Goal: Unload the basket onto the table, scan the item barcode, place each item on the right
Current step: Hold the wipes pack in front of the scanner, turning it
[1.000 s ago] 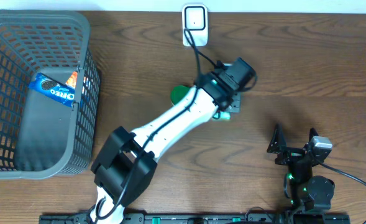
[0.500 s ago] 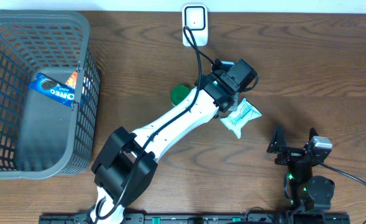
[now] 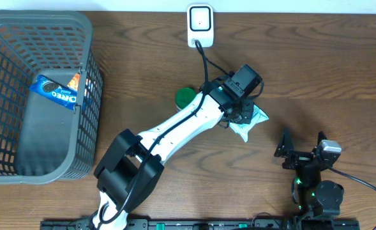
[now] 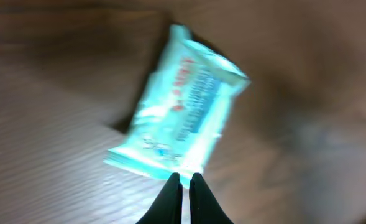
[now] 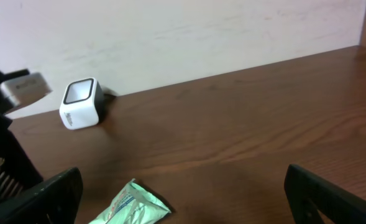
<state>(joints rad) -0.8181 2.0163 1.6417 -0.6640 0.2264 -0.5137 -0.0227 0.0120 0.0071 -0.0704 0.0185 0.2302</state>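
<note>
From overhead, you have the left gripper (image 3: 237, 117) reached out over the wipes packet (image 3: 255, 118), which lies flat on the table (image 3: 328, 64), well short of the white scanner (image 3: 200, 24) at the far edge and just right of a green disc (image 3: 186, 97). The right gripper (image 3: 301, 143) sits parked near the front edge, spread wide and holding nothing. The grey basket (image 3: 89, 76) on the left holds an Oreo pack (image 3: 57, 91). In the left wrist view, which is blurred, your jaws are pressed together with their tips over the packet's near edge. They do not nip that seam, but whether they touch it, you cannot tell from here. The right wrist view shows the packet on the wood in front of the scanner, apart from it, with the scanner's window facing up. You look to be at the pickup step, with nothing scanned yet. Next you will likely need a confirmed hold on the packet, then a lift towards the scanner with the barcode side turned to its window.
</note>
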